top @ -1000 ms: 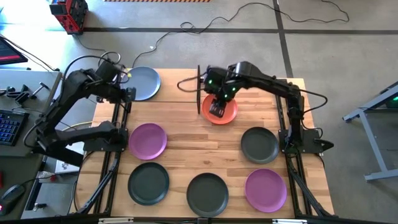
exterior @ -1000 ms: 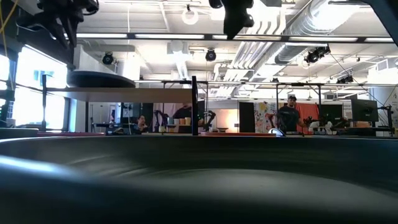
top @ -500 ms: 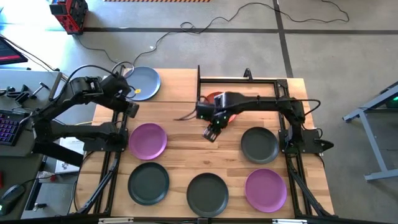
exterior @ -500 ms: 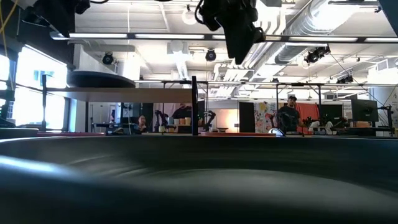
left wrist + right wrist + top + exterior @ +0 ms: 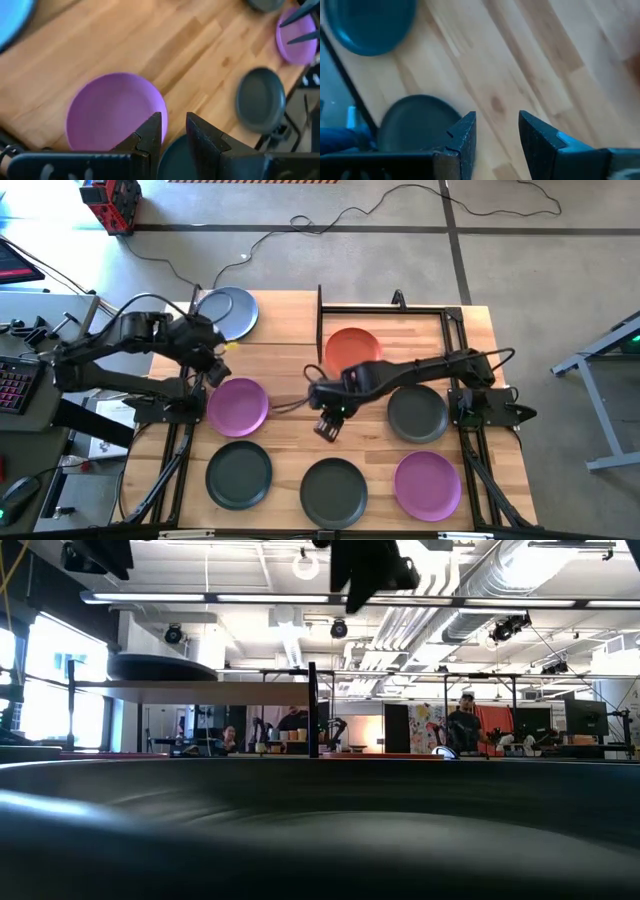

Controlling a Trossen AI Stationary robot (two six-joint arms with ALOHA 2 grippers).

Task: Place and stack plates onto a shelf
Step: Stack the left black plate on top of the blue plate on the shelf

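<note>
Orange plate [image 5: 353,345], round, shallow, matte, upper centre; right gripper [image 5: 327,426] and left gripper [image 5: 218,369] fingers apart, empty.

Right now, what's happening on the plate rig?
Neither arm holds a plate. The orange plate lies inside the shelf frame. The right gripper, fingers open, hangs over bare table between it and the dark grey plate. The left gripper, fingers nearly closed, hovers by the purple plate.

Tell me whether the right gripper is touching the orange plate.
Apart. The high view shows bare wood between the right gripper and the orange plate; the gripper hangs open over the tabletop.
</note>
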